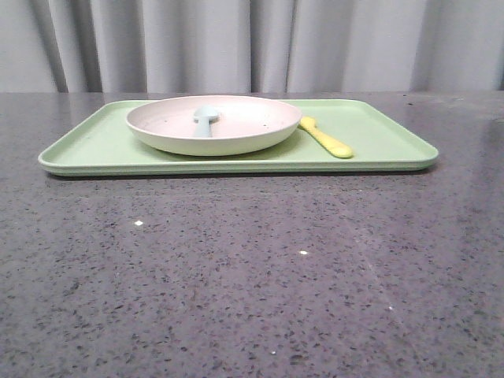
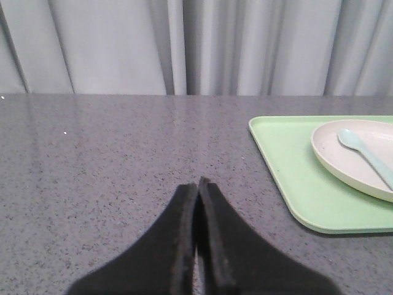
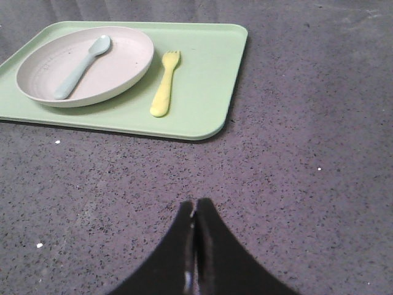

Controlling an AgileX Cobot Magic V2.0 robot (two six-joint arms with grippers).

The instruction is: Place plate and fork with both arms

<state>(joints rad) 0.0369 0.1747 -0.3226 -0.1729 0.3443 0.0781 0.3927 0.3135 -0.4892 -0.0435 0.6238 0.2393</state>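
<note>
The pale pink plate (image 1: 236,126) sits on the light-green tray (image 1: 378,146), left of its middle; it also shows in the right wrist view (image 3: 116,67) and the left wrist view (image 2: 344,160). The yellow fork (image 1: 327,138) lies on the tray just right of the plate, tines away from me, and shows in the right wrist view (image 3: 164,86). My left gripper (image 2: 198,182) is shut and empty over bare table, left of the tray. My right gripper (image 3: 195,203) is shut and empty over bare table, in front of the tray. Neither gripper shows in the front view.
A light blue spoon (image 1: 205,120) lies inside the plate, also in the right wrist view (image 3: 80,58) and the left wrist view (image 2: 368,153). A grey curtain (image 1: 252,43) hangs behind the dark speckled table (image 1: 252,276).
</note>
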